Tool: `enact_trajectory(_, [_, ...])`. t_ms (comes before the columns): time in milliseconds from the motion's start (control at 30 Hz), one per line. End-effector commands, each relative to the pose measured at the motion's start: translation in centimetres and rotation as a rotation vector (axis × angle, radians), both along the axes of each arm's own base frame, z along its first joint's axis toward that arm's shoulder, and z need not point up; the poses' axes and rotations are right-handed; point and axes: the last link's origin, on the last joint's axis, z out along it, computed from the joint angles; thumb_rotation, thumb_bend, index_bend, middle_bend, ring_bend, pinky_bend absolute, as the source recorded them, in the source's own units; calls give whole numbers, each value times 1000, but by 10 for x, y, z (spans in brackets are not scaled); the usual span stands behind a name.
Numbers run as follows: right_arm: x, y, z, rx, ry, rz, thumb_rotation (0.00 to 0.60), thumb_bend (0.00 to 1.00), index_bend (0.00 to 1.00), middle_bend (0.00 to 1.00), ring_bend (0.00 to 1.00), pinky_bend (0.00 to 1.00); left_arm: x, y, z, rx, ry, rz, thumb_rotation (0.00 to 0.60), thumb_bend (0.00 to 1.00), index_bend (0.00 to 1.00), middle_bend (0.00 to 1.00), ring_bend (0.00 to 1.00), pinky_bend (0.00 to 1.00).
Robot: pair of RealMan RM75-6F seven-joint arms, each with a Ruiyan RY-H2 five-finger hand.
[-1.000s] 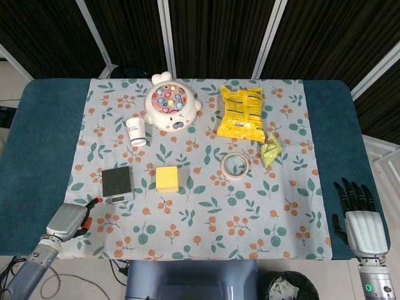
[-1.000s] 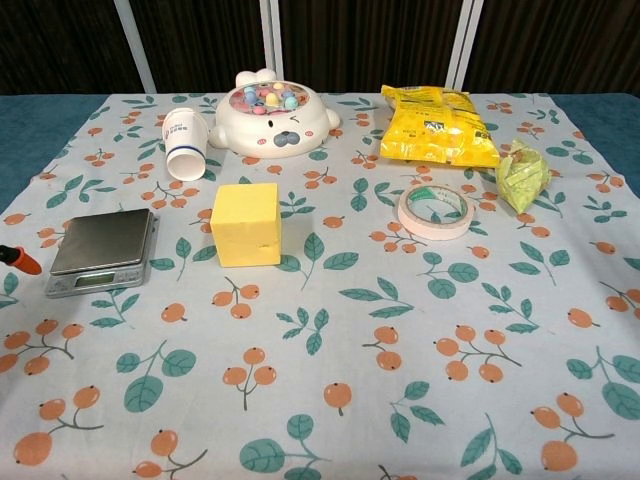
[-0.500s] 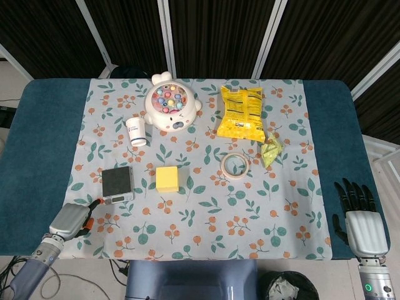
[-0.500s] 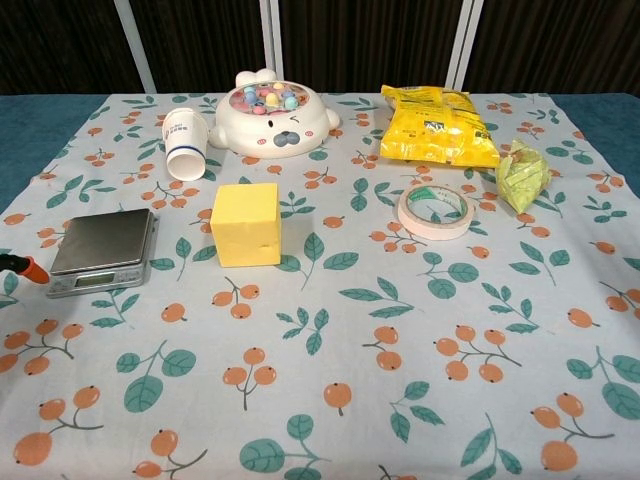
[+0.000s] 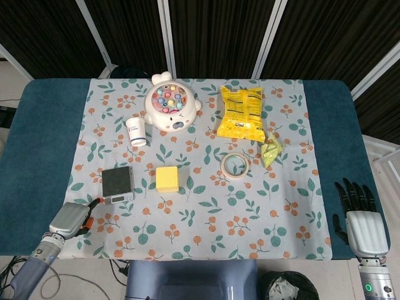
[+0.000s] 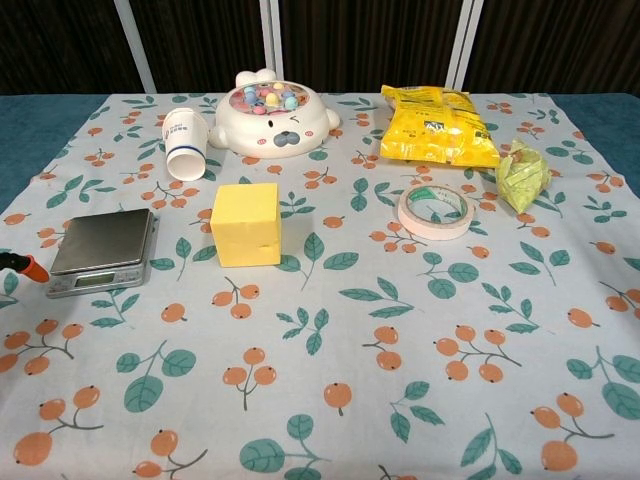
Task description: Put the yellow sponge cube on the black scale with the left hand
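Two hands are showing in my head view, both at the near edge of the table and neither one holding anything. My left hand [image 5: 72, 219] is resting at the near left corner of the floral cloth [image 5: 206, 212]; I am seeing its back and an orange fingertip [image 6: 30, 268] poking in at the left edge of the chest view, but I cannot tell from either camera whether its fingers are spread or curled. My right hand [image 5: 359, 219] is raised over the blue table cover [image 5: 340, 125] at the far right with its fingers apart and straight, released.

The black scale [image 5: 117, 184] is sitting just ahead of my left hand and slightly to its inner side, near the fingertip but apart from it. The yellow sponge cube [image 5: 167, 178] is standing on the cloth just beyond the scale on the side away from my left hand, not touching it and not on its platform.

Further out from the left hand, a white paper cup [image 5: 136, 130] is lying on its side, and beyond that a round white fishing toy [image 5: 171, 107] is sitting. Toward my right hand's side I am seeing a tape roll [image 5: 234, 165], a yellow snack bag [image 5: 241, 112] and a small crumpled green packet [image 5: 271, 152] beside it.
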Motion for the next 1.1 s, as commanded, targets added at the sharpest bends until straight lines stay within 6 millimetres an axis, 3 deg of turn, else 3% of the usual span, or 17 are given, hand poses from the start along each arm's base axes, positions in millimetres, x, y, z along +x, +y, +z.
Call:
enact_trajectory(33, [0,0,0,2,0,-1,600,581,0,0,0,0,1,1,0,-1,-1,0,600,551,197,673,623,631])
enact_trajectory(1100, [0,0,1,-4,-1,-3,600,582,0,0,0,0,-1,2,-9,-41,34,-8,600,551,197,667,622,628])
